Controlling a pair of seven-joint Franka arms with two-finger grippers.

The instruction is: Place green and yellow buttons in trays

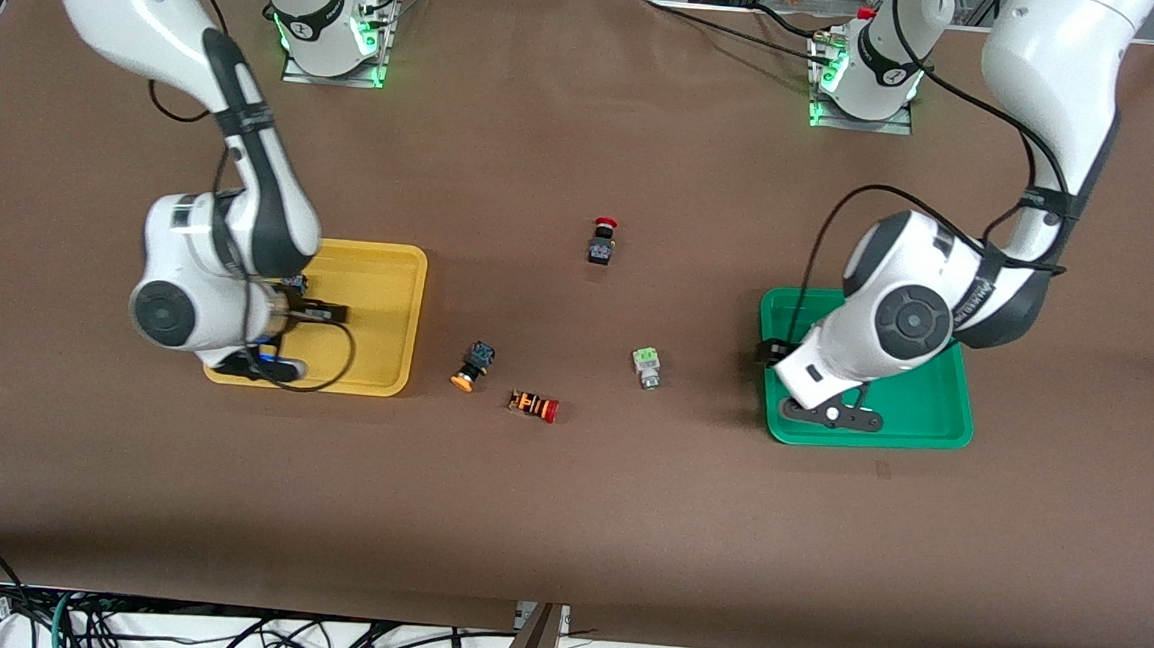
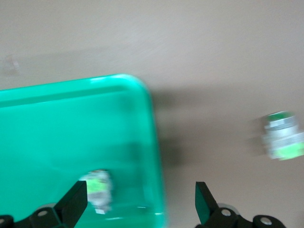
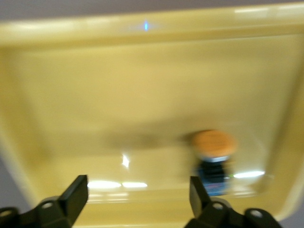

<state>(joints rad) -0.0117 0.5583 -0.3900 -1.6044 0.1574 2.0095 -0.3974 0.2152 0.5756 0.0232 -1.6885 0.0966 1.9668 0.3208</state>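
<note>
One tray (image 1: 394, 283) lies toward the right arm's end of the bench with a button (image 3: 213, 159) in it. The other tray (image 1: 932, 411) lies toward the left arm's end, also holding a button (image 2: 98, 188). Four switches sit between them: one (image 1: 602, 240) farthest from the front edge, then a button (image 1: 646, 366), another button (image 1: 473, 365) and a switch (image 1: 534, 405) nearest that edge.
</note>
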